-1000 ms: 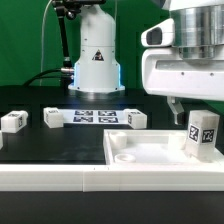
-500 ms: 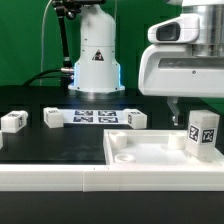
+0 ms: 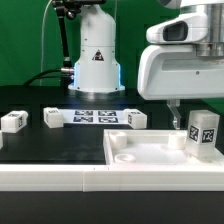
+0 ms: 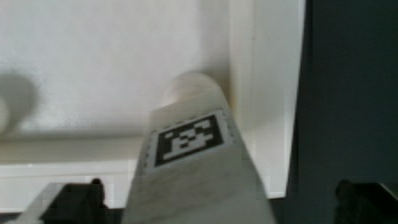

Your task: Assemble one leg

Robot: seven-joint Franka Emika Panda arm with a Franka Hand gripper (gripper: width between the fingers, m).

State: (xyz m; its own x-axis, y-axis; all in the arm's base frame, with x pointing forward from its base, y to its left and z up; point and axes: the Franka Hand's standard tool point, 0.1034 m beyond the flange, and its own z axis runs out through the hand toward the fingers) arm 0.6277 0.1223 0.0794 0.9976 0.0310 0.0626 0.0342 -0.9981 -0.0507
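Observation:
A leg (image 3: 203, 132), a small white block with a black-and-white tag, stands upright on the near right corner of the large white square panel (image 3: 145, 152). My gripper (image 3: 192, 110) hangs just above and around its top. In the wrist view the leg (image 4: 192, 140) rises between my two dark fingertips (image 4: 79, 200), with a gap on each side. The gripper (image 4: 221, 205) is open and is not gripping the leg.
Four more white tagged legs lie on the black table: two at the exterior view's left (image 3: 12, 121) (image 3: 52, 118) and two flanking the marker board (image 3: 135, 119). The marker board (image 3: 93, 116) lies in front of the arm's white base (image 3: 95, 60).
The hand has turned above the leg. The leg and the other parts have not moved.

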